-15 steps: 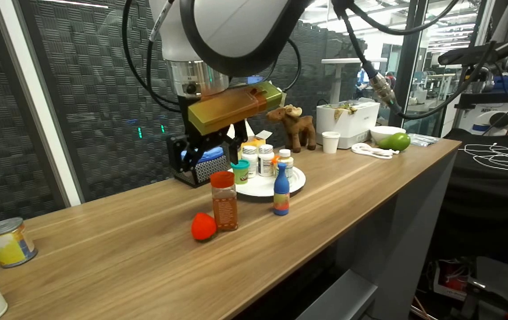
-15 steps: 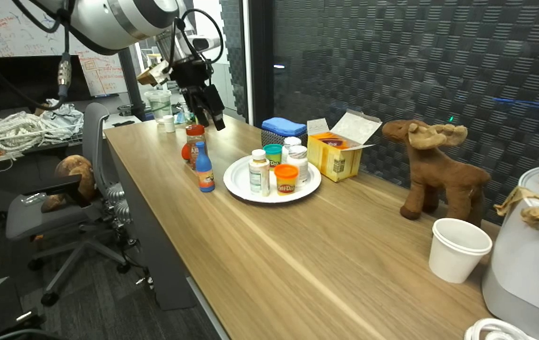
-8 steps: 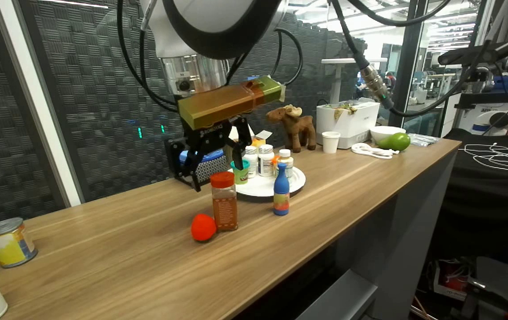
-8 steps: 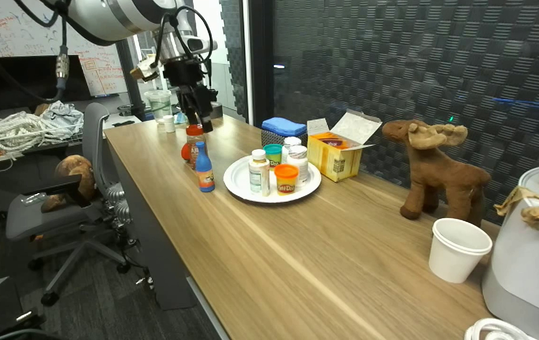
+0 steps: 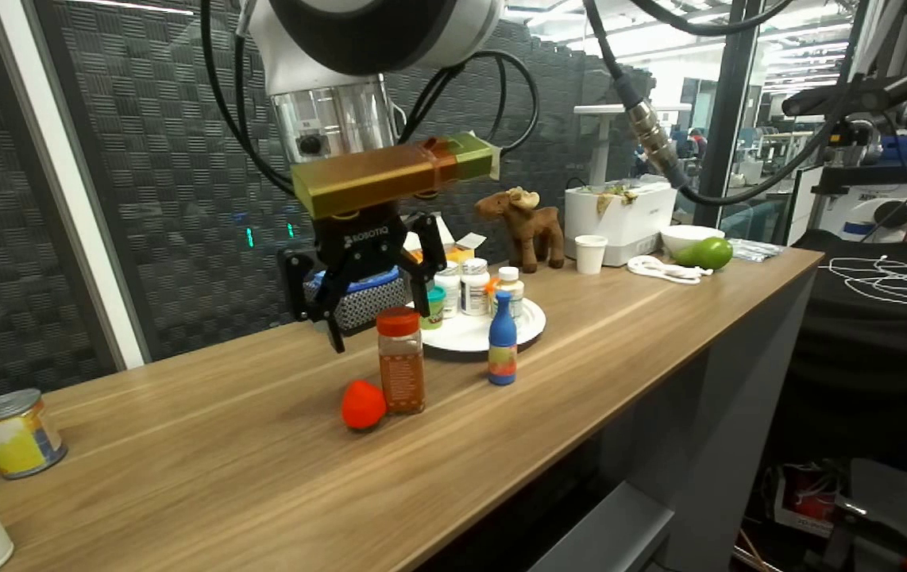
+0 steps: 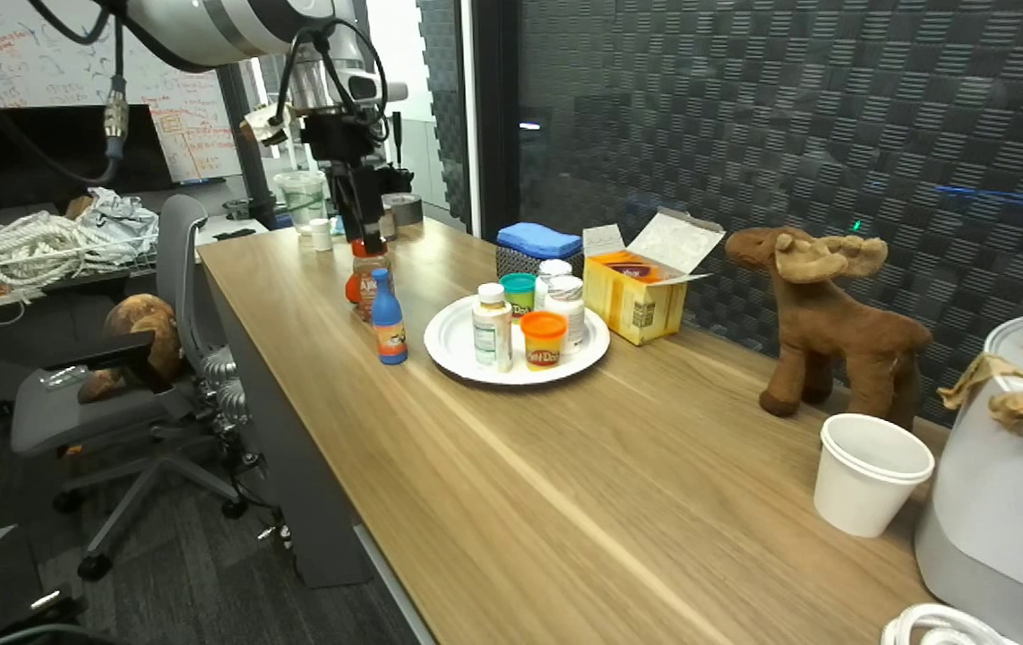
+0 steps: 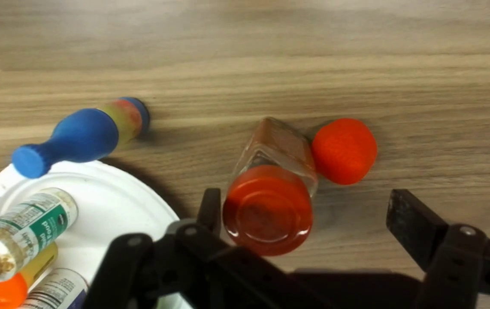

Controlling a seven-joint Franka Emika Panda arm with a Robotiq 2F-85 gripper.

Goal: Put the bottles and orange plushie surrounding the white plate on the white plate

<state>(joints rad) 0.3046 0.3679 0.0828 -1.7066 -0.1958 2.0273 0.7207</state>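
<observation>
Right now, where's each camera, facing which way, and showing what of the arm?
In an exterior view: above the table, facing along it toward the brown plush animal; arm, jaws left of middle.
In an exterior view: at the brown plush animal's end, looking toward the whiteboard; arm, jaws upper left.
Wrist view: wrist-mounted, facing down at the red-lidded jar; open jaws, bottom.
Both exterior views share the white plate.

my arm (image 6: 198,31): white-and-black | end effector (image 5: 379,322): black, ROBOTIQ lettering (image 5: 366,236) | wrist block (image 5: 378,177): amber-green | cables (image 5: 603,38): black, silver connector (image 5: 652,137)
</observation>
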